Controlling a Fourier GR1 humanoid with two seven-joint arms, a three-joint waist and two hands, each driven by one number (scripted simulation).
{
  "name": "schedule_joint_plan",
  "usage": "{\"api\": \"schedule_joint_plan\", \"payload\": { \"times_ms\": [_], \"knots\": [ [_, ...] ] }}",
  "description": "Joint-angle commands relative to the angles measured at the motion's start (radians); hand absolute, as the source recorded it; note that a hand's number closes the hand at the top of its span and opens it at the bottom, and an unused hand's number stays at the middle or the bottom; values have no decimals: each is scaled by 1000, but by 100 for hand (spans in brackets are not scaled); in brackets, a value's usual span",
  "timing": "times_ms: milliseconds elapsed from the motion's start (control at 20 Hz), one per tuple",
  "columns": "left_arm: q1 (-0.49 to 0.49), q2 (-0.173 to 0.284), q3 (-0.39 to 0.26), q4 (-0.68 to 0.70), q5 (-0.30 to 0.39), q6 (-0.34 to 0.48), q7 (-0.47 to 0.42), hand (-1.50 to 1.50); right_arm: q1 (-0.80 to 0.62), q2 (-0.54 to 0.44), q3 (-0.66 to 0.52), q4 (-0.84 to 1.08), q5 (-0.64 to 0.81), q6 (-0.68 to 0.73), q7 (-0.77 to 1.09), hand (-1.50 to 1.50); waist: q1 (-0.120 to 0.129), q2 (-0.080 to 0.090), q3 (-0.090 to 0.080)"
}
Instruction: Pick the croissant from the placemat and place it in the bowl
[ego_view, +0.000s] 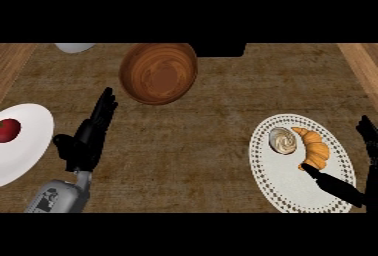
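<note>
A golden croissant (315, 148) lies on the white lace-edged placemat (291, 187) at the right, beside a small round swirled pastry (283, 140). The brown wooden bowl (158, 73) stands at the upper middle with nothing in it. My right hand (341, 187) comes in from the right edge; its thumb tip touches the croissant's near end and its fingers (367, 131) stand straight just right of the placemat, so the hand is open around the croissant's right side. My left hand (90, 136) rests open at the left, fingers pointing up toward the bowl.
A white plate (29, 150) with a red fruit (7, 130) sits at the left edge, close to my left hand. A pale dish (74, 47) shows at the top left, and a dark object (218, 49) behind the bowl. Lighter wood strips border the brown countertop.
</note>
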Motion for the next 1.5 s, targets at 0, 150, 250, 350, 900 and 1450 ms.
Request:
{"api": "schedule_joint_plan", "payload": {
  "times_ms": [0, 150, 250, 350, 900, 1450],
  "knots": [
    [-6, -25, -19, -47, -26, 27, 41, 0, 60, -80, -6, -156, 116, -86, 222, -150, 3, 0, -1],
    [-21, -3, -6, -89, -27, 12, 99, 0, 29, -140, 11, -235, 165, -51, 458, -150, 13, 1, -1],
    [-5, -28, 8, -32, -30, 0, 53, 0, -5, -191, -41, -248, 120, 28, 546, -150, 11, 3, 0],
    [22, -22, 4, -51, -32, -12, 36, 0, -1, -205, -5, -255, 130, 64, 646, -150, 16, 2, -1],
    [-1, -72, 61, 40, -42, -67, -11, 0, -68, -204, 57, -147, 157, 241, 878, -150, 11, 4, 1],
    [39, -123, 53, -118, -169, -47, 132, 0, 10, -126, -94, -109, 98, 390, 670, -150, 9, 1, 1]
  ]
}}
